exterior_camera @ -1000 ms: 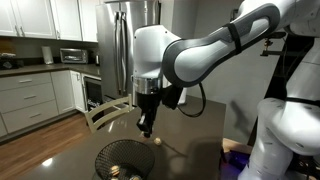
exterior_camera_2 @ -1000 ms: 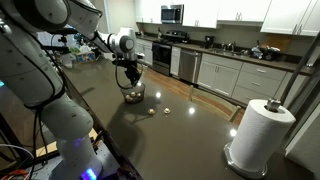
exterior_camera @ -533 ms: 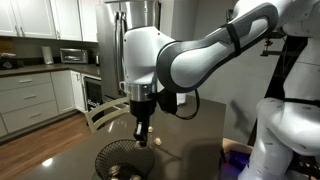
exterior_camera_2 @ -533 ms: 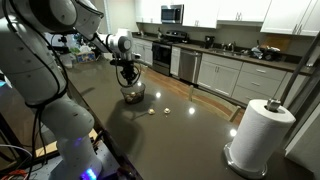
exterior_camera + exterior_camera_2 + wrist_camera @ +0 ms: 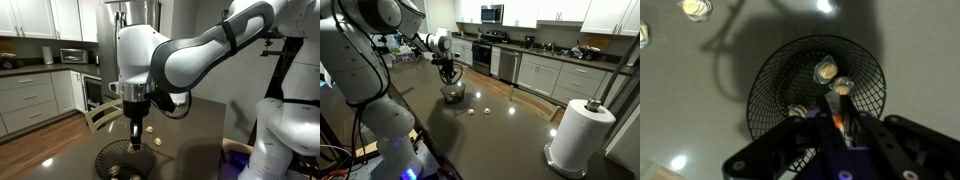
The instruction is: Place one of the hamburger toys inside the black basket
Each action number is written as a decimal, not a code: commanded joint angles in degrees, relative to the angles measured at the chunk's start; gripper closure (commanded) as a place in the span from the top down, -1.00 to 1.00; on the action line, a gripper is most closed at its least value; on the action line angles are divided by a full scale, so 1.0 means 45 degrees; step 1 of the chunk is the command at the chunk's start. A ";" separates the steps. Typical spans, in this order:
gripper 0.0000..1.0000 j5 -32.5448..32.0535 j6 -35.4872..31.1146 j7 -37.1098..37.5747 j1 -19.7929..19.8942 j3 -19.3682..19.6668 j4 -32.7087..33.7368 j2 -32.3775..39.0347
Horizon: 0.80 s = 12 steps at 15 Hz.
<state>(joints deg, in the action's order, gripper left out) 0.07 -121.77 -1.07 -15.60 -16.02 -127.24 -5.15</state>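
Note:
The black basket (image 5: 122, 158) stands on the dark table; it also shows in an exterior view (image 5: 452, 93) and fills the wrist view (image 5: 770, 80). My gripper (image 5: 137, 142) hangs straight down over its opening, fingertips at about rim height (image 5: 448, 79). In the wrist view the fingers (image 5: 837, 105) are close together on a small tan hamburger toy (image 5: 843, 87). Three more toys (image 5: 826, 70) (image 5: 800, 110) lie on the basket's floor. Two hamburger toys (image 5: 150, 128) (image 5: 160, 141) lie on the table beside the basket, also in an exterior view (image 5: 472, 112) (image 5: 487, 110).
A paper towel roll (image 5: 578, 133) stands at one end of the table. A chair back (image 5: 105, 113) rises at the table's far edge. Kitchen cabinets and a fridge (image 5: 125, 45) stand behind. Two toys (image 5: 697, 8) (image 5: 643, 35) lie outside the basket.
My gripper has moved sideways from beside the loose toys to above the basket's opening, still shut.

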 commanded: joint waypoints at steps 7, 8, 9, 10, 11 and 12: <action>-0.02 0.1053 -0.0590 -0.2220 -0.0075 0.0129 0.0059 0.0025; 0.09 0.1077 -0.0573 -0.2288 -0.0069 0.0138 0.0063 0.0017; 0.23 0.1106 -0.0578 -0.2369 -0.0062 0.0149 0.0054 0.0006; 0.35 0.1143 -0.0572 -0.2407 -0.0056 0.0160 0.0054 -0.0008; 0.49 0.1187 -0.0566 -0.2448 -0.0051 0.0172 0.0047 -0.0022; 0.60 0.1187 -0.0495 -0.2429 -0.0037 0.0188 0.0070 -0.0025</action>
<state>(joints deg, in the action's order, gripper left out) 3.90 -123.92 -9.51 -15.65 -15.80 -127.22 -5.15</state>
